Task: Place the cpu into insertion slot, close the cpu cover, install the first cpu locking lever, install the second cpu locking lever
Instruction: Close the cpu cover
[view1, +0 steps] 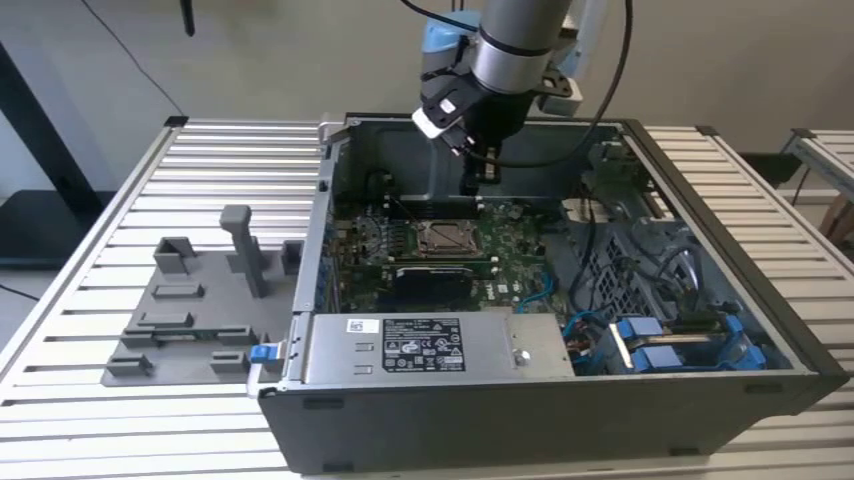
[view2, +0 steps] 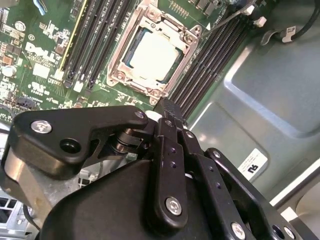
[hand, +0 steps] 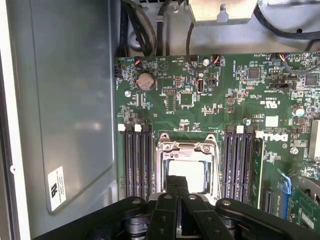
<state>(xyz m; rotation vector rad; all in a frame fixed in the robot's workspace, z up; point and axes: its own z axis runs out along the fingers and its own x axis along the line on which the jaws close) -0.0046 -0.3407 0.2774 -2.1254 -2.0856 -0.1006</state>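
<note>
The cpu (view2: 152, 52) lies in the insertion slot (view1: 441, 238) on the green board, its pale silver top showing. The cpu cover (view2: 120, 54), a silver frame, lies flat around it, and the chip shows through its window (hand: 194, 171). A thin metal lever (view2: 231, 15) sticks out past one corner of the socket. My gripper (view1: 478, 180) hangs inside the case just beyond the socket's far edge. In both wrist views its black fingers are pressed together with nothing between them, and the gripper (view2: 167, 105) (hand: 176, 181) sits at the socket's rim.
The open computer case (view1: 320, 230) walls in the board. Black memory slots (view2: 95, 40) flank the socket on both sides. A power supply (view1: 427, 345) lies in front, with blue cables (view1: 654, 340) on the exterior view's right. A grey fixture plate (view1: 187, 320) sits on the slatted table.
</note>
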